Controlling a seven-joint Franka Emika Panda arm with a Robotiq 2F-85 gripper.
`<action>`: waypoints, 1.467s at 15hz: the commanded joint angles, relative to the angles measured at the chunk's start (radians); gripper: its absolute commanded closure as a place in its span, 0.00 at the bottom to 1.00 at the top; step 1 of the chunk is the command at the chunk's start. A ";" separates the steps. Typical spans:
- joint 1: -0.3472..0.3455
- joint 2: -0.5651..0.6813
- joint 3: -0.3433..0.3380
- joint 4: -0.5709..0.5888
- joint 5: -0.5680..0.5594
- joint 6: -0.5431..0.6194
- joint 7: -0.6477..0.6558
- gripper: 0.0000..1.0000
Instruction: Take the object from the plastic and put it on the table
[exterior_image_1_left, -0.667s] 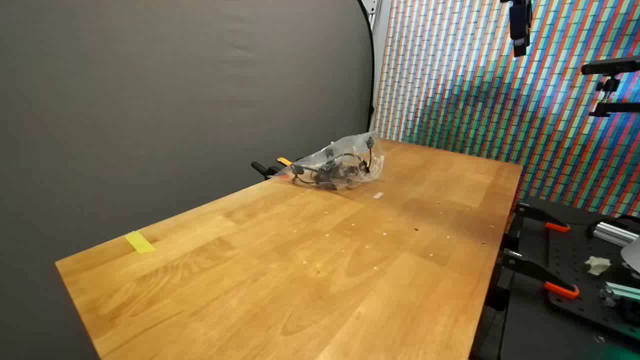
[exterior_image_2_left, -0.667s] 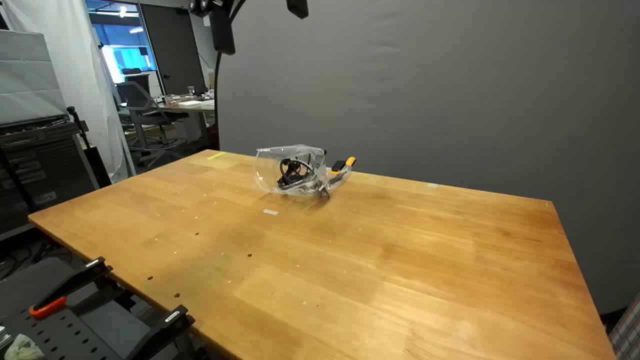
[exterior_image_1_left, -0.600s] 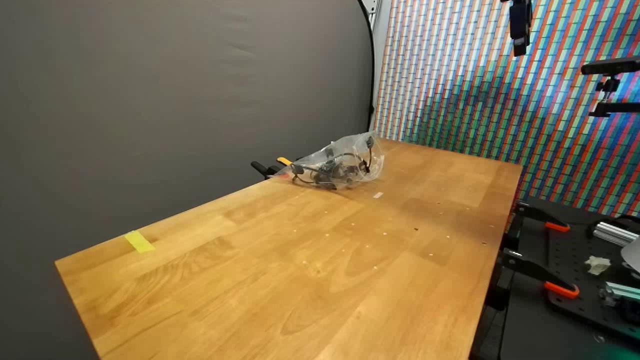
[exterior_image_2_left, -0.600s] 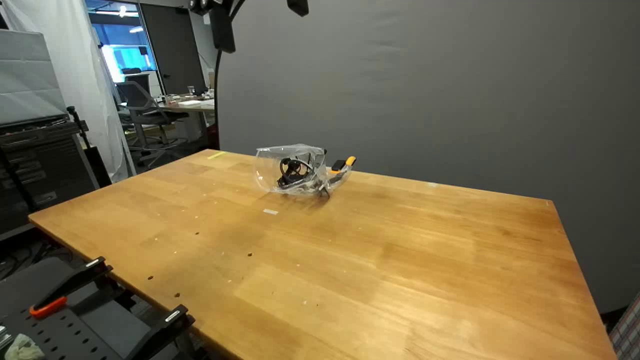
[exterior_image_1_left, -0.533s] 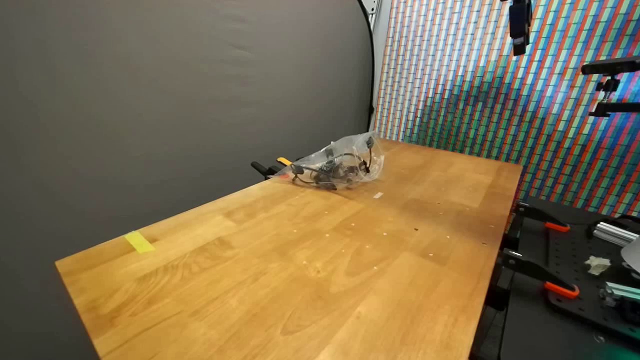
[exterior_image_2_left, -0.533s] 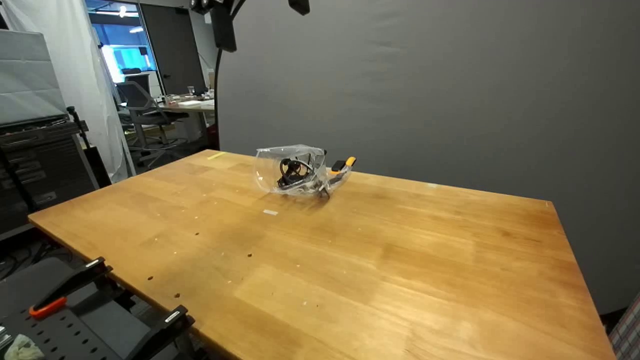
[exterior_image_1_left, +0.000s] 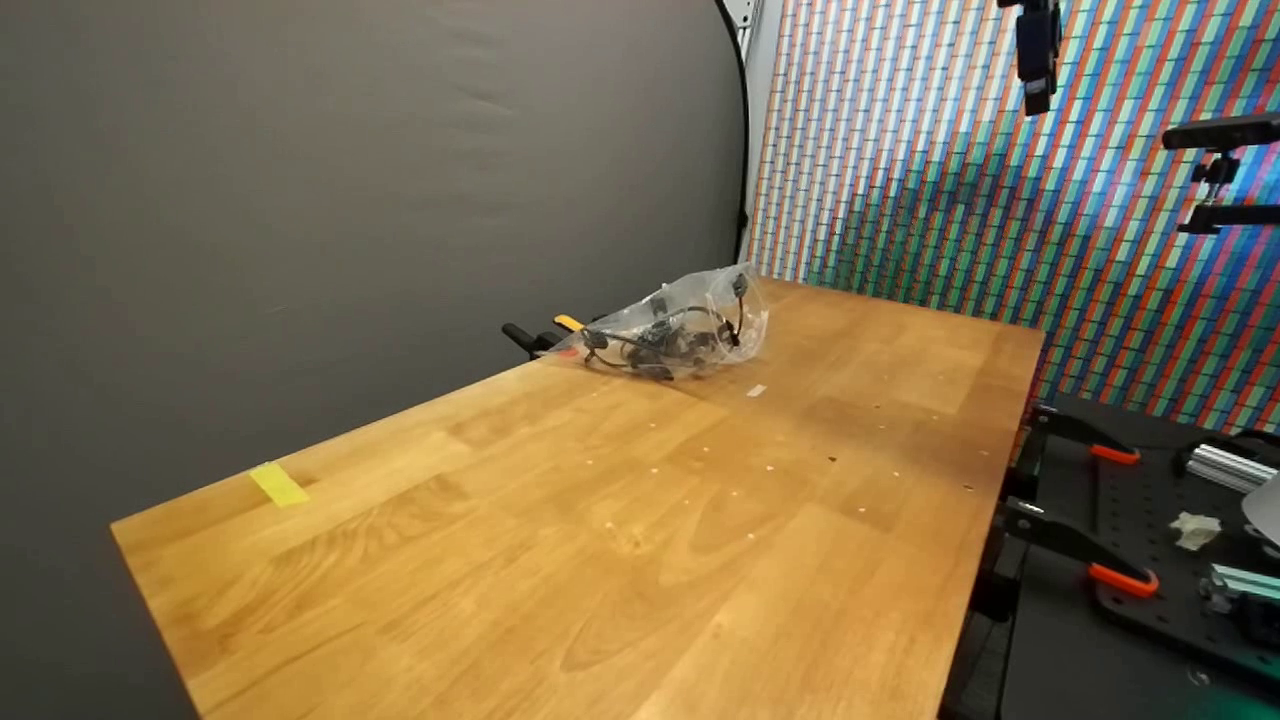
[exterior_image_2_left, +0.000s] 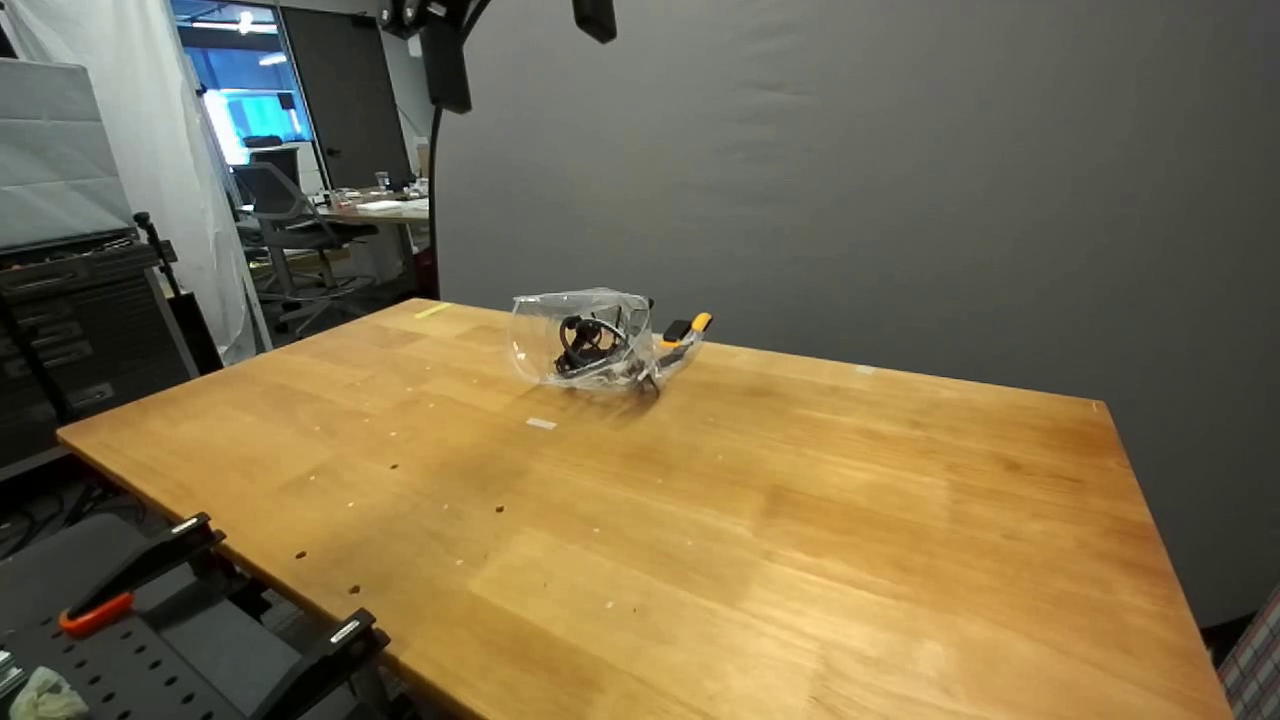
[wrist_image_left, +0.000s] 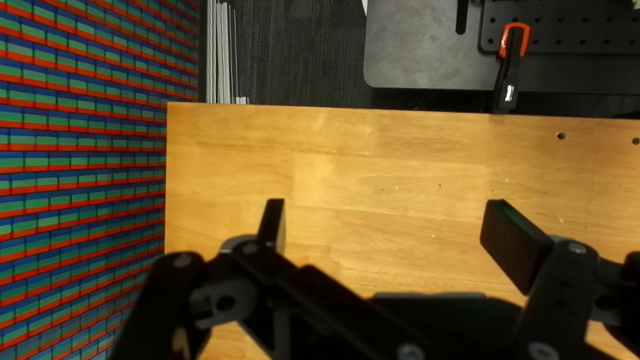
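Wrist view: the table runs off the right edge, partly hidden behind the pincer, whose fingers stand wide apart, only table between. Mid-frame in both exterior views, a clear plastic bag on the table half-veils the dark object inside.

Your end effector was mostly black, its fingers blunt and square-edged at the ends. In the wrist view it had straight dark bars, small round silvery screws and a dull grey plate with one dark round hole.
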 joint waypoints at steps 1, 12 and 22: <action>0.033 0.052 0.004 0.003 -0.015 0.042 0.029 0.00; 0.117 0.345 0.103 0.054 -0.050 0.319 0.196 0.00; 0.170 0.590 0.116 0.111 -0.204 0.644 0.256 0.00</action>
